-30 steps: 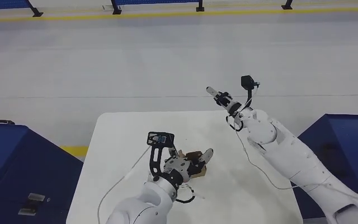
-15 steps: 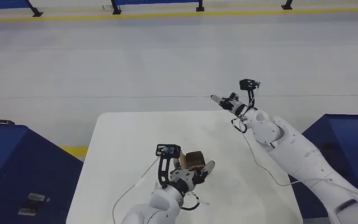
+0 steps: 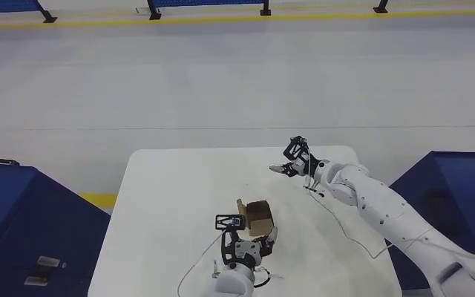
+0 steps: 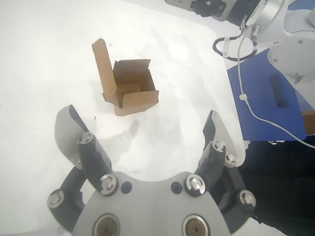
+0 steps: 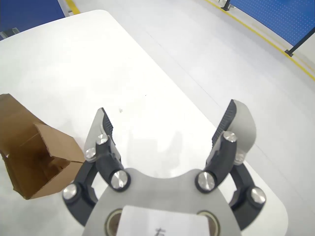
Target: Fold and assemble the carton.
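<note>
Right wrist view cuts off the carton [image 5: 37,148].

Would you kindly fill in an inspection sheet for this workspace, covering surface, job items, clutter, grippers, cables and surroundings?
Surface: white table with rounded corners, carrying the carton.
Job's things: small brown cardboard carton, standing on the table, top open, one long flap raised; neither gripper touches it.
Clutter: tiny dark speck near the carton; nothing else seen.
Grippers: left gripper open, short of the carton; right gripper open, over the table beside the carton.
Cables: thin white cable along the right arm; black looped cable at its wrist.
Surroundings: grey floor with a yellow line; blue perforated panel beyond.
</note>
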You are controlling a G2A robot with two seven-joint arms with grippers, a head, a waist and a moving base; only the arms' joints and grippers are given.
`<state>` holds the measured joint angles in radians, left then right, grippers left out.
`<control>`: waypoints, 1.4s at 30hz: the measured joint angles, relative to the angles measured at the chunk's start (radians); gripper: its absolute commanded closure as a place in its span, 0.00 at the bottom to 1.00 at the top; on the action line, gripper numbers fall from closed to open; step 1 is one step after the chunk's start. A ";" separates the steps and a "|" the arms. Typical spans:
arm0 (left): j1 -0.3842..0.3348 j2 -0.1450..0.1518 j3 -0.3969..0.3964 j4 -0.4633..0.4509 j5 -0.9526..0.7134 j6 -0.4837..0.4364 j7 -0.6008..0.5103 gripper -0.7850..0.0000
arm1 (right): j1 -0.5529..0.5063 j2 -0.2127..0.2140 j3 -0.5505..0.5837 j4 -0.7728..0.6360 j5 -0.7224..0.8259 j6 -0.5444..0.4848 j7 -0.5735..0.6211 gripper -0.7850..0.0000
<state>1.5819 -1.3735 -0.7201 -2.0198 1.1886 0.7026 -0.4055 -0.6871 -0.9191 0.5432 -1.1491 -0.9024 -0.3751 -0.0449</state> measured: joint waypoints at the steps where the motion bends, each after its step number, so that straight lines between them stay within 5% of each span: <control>1: 0.000 0.000 0.000 0.000 -0.001 0.000 -0.001 0.00 | 0.000 0.000 0.000 0.000 0.000 0.000 0.000 0.00; 23: 0.000 0.000 -0.001 -0.001 -0.002 -0.001 -0.002 0.00 | -0.002 0.000 0.001 0.002 0.002 -0.001 0.002 0.00; 32: 0.053 0.000 -0.037 0.033 -0.065 0.049 0.066 0.00 | 0.044 -0.007 0.014 0.036 -0.069 -0.184 0.168 0.00; 38: 0.043 0.003 -0.006 0.086 -0.045 0.157 0.152 0.00 | 0.059 -0.012 0.010 0.046 -0.191 -0.293 0.135 0.00; 42: 0.038 0.003 -0.002 0.088 -0.048 0.161 0.156 0.00 | 0.074 -0.036 0.009 0.105 -0.108 -0.384 0.132 0.00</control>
<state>1.6201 -1.3710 -0.7219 -1.9321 1.1403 0.8638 -0.2497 -0.6129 -0.9547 0.5526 -1.0440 -1.0107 -0.7591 0.0872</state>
